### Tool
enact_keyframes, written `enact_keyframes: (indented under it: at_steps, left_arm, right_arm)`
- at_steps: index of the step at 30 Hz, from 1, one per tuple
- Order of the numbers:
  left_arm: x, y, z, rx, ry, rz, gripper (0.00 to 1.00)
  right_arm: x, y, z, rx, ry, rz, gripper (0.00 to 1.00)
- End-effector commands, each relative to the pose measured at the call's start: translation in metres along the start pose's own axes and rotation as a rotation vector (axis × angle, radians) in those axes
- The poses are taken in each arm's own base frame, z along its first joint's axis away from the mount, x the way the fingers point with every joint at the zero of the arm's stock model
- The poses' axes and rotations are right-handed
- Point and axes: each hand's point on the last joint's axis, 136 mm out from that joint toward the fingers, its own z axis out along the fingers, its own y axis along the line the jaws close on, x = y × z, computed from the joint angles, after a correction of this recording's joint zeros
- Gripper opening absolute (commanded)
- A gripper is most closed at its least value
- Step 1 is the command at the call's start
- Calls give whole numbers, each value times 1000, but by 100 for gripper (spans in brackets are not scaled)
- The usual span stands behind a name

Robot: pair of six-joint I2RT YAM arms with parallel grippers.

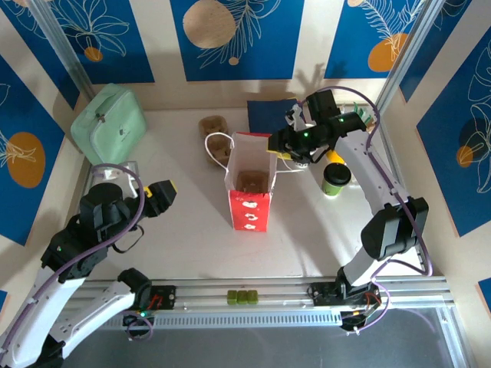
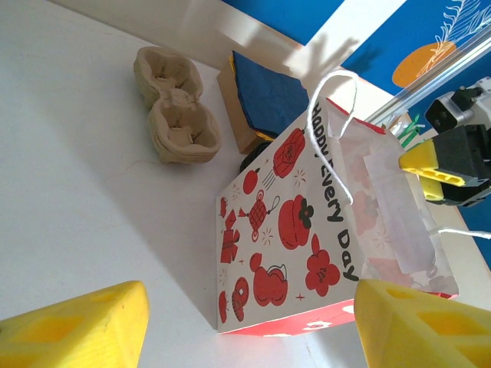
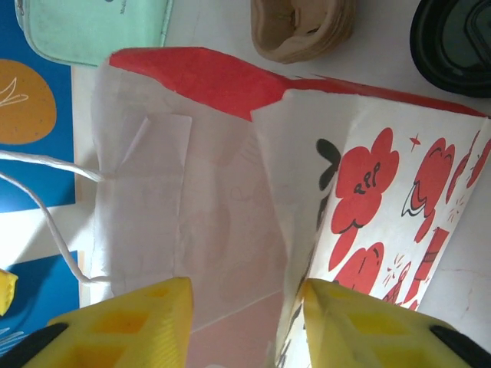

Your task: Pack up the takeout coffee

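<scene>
While the takeout coffee (image 1: 334, 185) stands on the table just right of the red paper bag (image 1: 249, 205), the right gripper (image 3: 245, 307) gapes astride the bag's rim and the left gripper (image 2: 245, 326) spreads empty. The cup looks light and crushable; I'd pinch its wall gently, below the black lid (image 1: 336, 175).

The bag (image 1: 250, 184) is of thin paper, matt and a little creased, white inside and printed red outside; its handles (image 2: 311, 119) are of white twisted cord. The cup holder (image 2: 173, 107) is of moulded pulp, brown, rough and dull. The takeout coffee (image 1: 334, 181) has a green paper cup and a black plastic lid. The counter (image 1: 176, 238) is white, smooth and matt. The right hand (image 3: 245, 326) has fingers (image 3: 123, 326) of matt yellow plastic. The rail (image 1: 199, 290) looks like pale metal
</scene>
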Motion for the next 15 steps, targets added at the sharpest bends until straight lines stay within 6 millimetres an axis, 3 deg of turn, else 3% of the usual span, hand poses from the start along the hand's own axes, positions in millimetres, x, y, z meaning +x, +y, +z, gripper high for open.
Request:
enact_keyframes:
  at_steps: [1,7,15]
  left_arm:
    - [1,4,-2,-20,-1,11,71]
    - [2,6,-2,-26,2,10,71]
    - [3,8,-3,-28,1,8,71]
  right_arm:
    - [0,6,-15,30,-15,-25,45]
    - [-2,-1,-17,82,-22,-25,48]
    - [-11,-13,-1,112,6,21,52]
